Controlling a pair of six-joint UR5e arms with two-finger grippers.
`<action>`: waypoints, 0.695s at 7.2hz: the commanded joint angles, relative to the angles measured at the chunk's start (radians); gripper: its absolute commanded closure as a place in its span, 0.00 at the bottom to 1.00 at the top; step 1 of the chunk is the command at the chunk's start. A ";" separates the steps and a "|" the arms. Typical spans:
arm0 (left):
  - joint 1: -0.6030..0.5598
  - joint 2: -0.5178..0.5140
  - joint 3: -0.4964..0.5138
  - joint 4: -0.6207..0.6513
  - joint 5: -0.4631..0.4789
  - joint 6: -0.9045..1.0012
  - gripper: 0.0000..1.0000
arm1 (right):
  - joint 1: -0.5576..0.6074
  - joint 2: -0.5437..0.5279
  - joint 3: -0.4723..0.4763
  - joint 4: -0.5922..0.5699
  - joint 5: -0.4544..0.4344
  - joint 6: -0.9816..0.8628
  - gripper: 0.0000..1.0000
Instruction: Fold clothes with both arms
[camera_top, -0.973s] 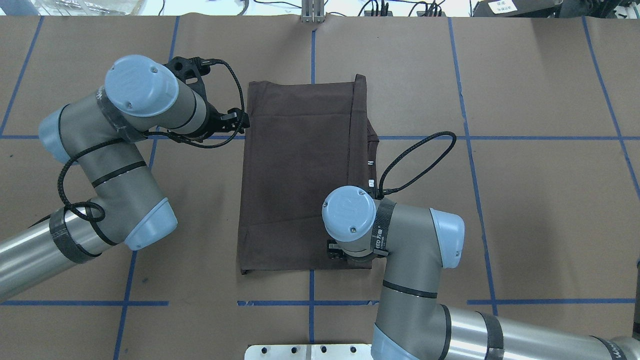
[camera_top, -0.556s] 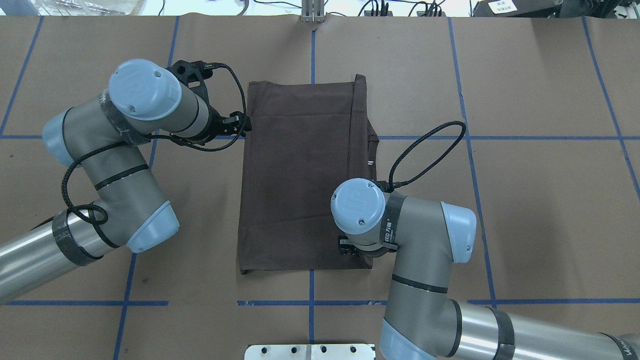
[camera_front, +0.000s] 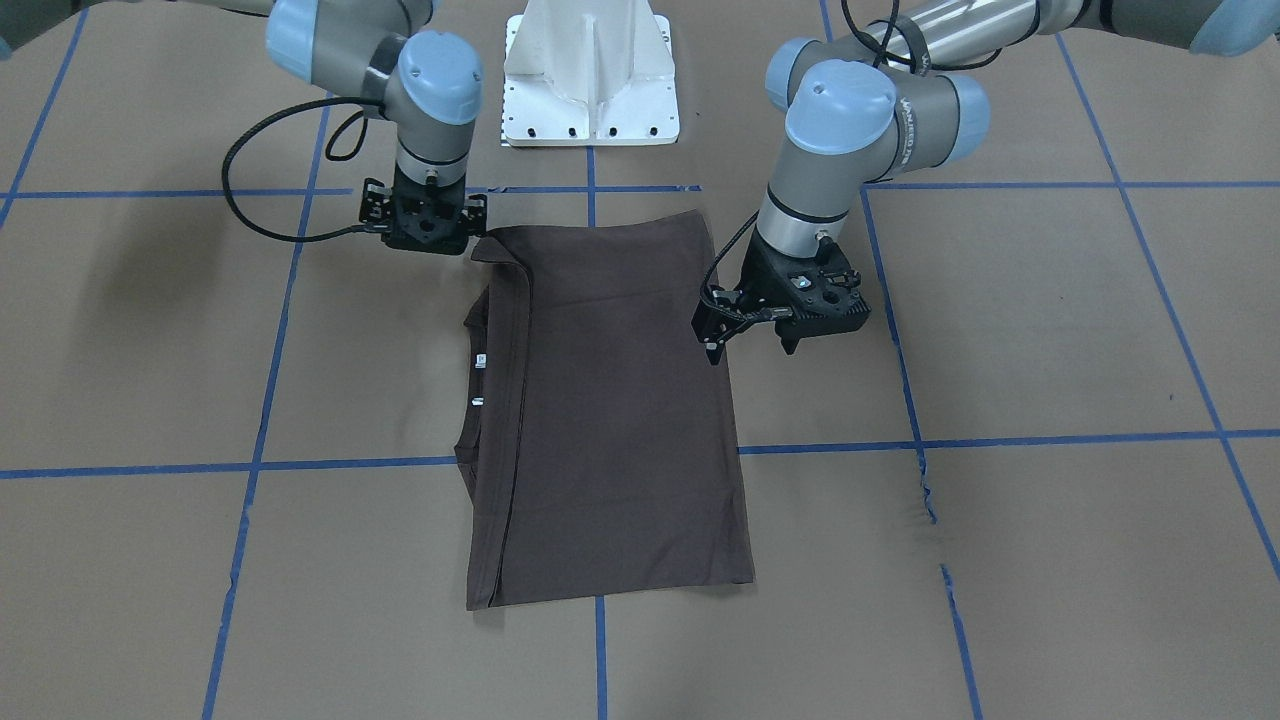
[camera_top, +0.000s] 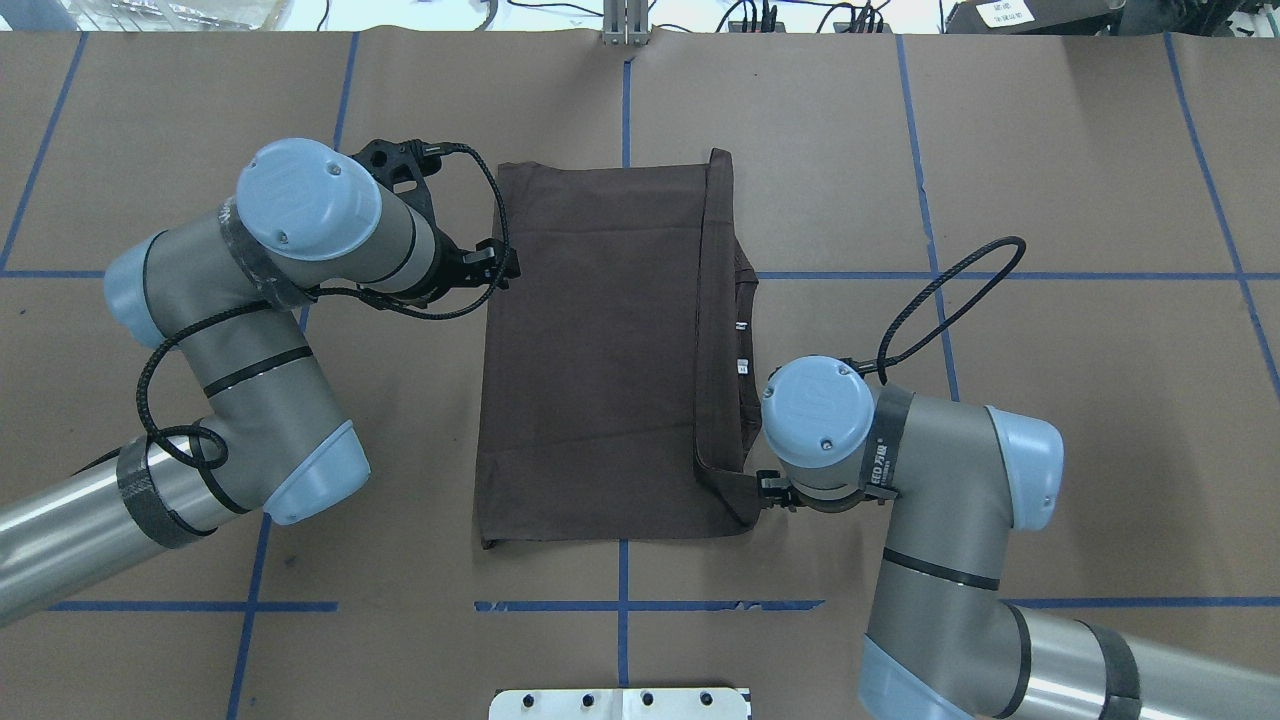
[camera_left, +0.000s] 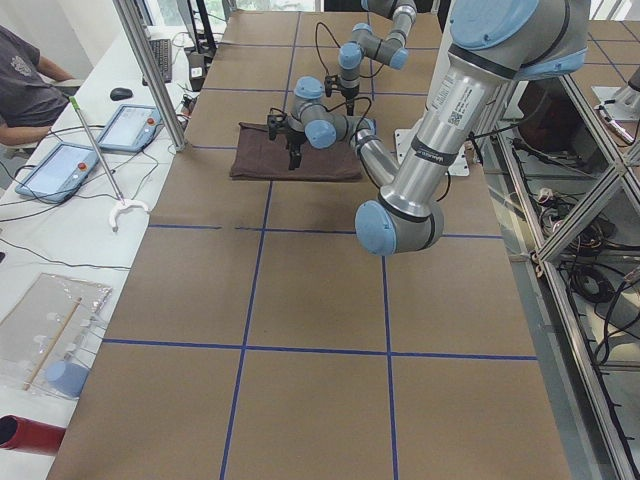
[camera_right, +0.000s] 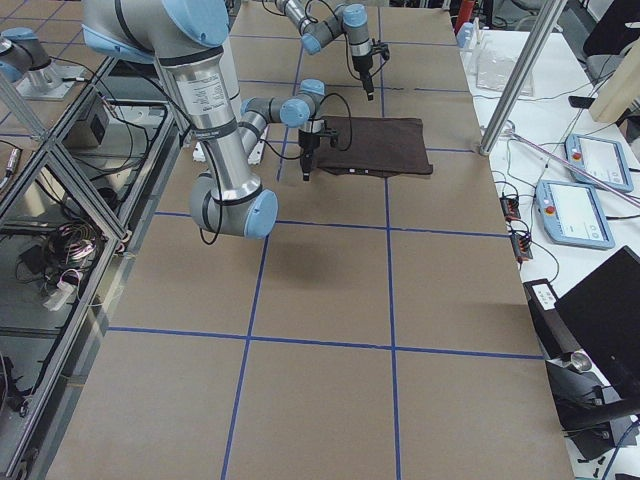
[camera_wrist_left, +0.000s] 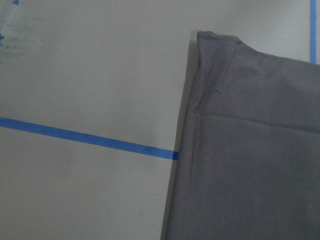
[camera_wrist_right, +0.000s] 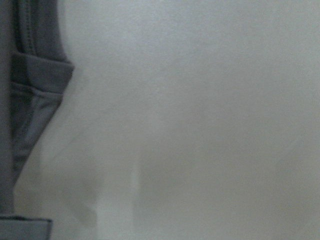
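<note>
We are viewing the dark brown-grey short-sleeved T-shirt (camera_top: 600, 350), which is lying folded into a long rectangle at the centre of the brown paper-covered table (camera_top: 1050, 400). It is lying across one of the blue tape lines (camera_top: 1100, 275) of the grid. The round collar (camera_top: 745, 285) and two small white tags (camera_top: 742, 365) are showing along the T-shirt's long edge on the robot's right side.

The black two-finger left gripper (camera_front: 750, 350) is hanging at the opposite long edge, toward the far end (the end away from the white pedestal base (camera_front: 590, 80)). Its fingers are standing spread apart, one just at the hem and the other over bare paper.

The black two-finger right gripper (camera_top: 762, 490) is standing at the T-shirt's near corner on the robot's right. Its fingertips are hidden under the wrist. The corner is lying in a ridge beside the gripper, which is wide open and not clamped on the T-shirt. The right wrist view is blurred and is showing only a hemmed fabric edge.
</note>
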 joint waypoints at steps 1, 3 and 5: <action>0.001 -0.001 -0.007 0.002 0.001 -0.003 0.00 | 0.046 0.000 0.062 0.014 0.008 -0.032 0.00; 0.000 0.009 -0.025 0.008 0.001 0.006 0.00 | 0.075 0.115 -0.004 0.075 0.000 -0.090 0.00; 0.000 0.010 -0.025 0.008 0.001 0.009 0.00 | 0.074 0.204 -0.143 0.185 0.000 -0.095 0.00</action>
